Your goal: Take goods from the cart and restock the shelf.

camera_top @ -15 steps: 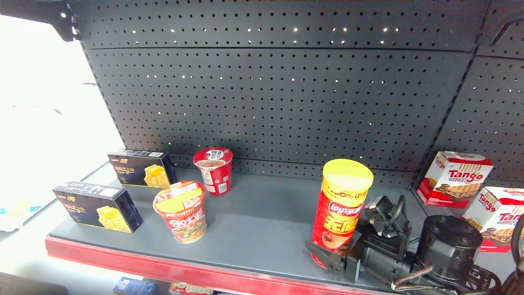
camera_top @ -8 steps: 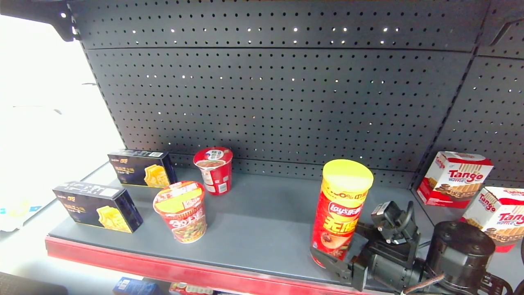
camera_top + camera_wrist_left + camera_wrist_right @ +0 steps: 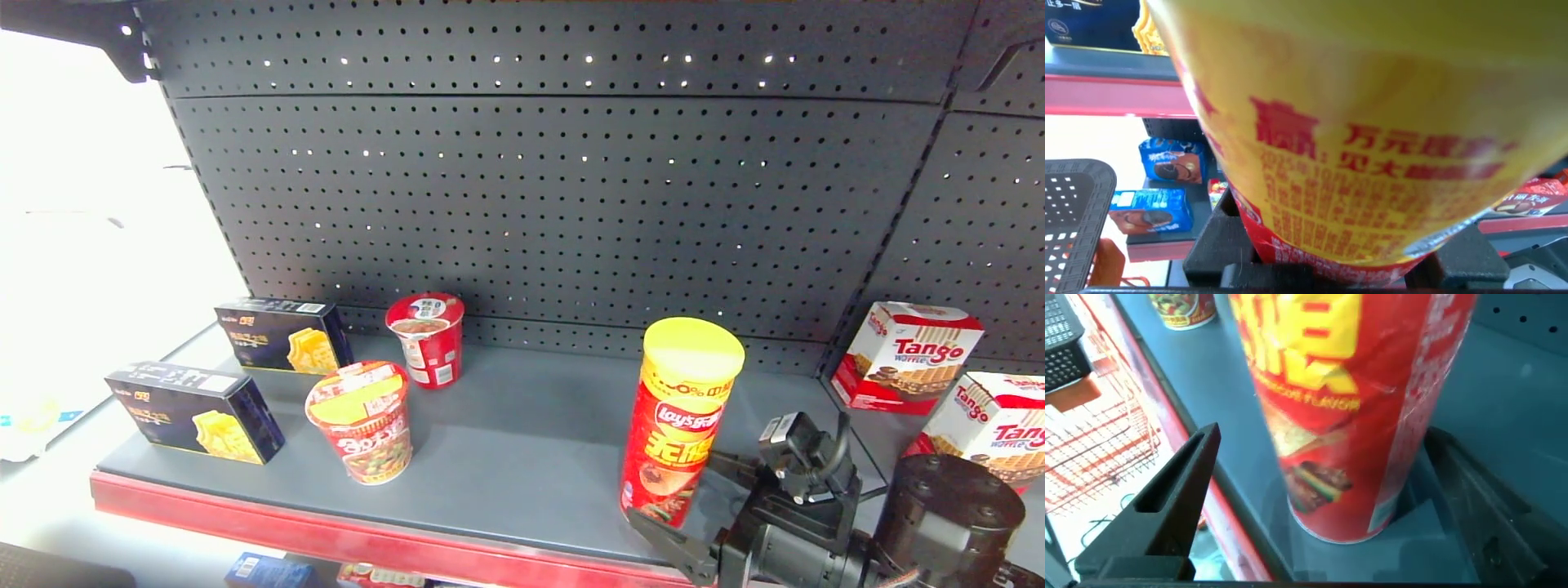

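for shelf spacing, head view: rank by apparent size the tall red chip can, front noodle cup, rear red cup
1. tall red chip can with yellow lid
2. front red-and-yellow noodle cup
3. rear red cup (farther back, so unsure)

Very strong white light comes in from the left of the head view and turns that side into a plain white patch (image 3: 73, 204). The back wall (image 3: 531, 204) is dark, with tiny bright dots where light pokes through its holes. The shelf (image 3: 506, 449) is softly lit, with only faint shadows. Straight lines lean near the corners. In the left wrist view the yellow can (image 3: 1372, 122) glows bright. In the right wrist view the chip can (image 3: 1364, 416) has a shiny glare on its side.
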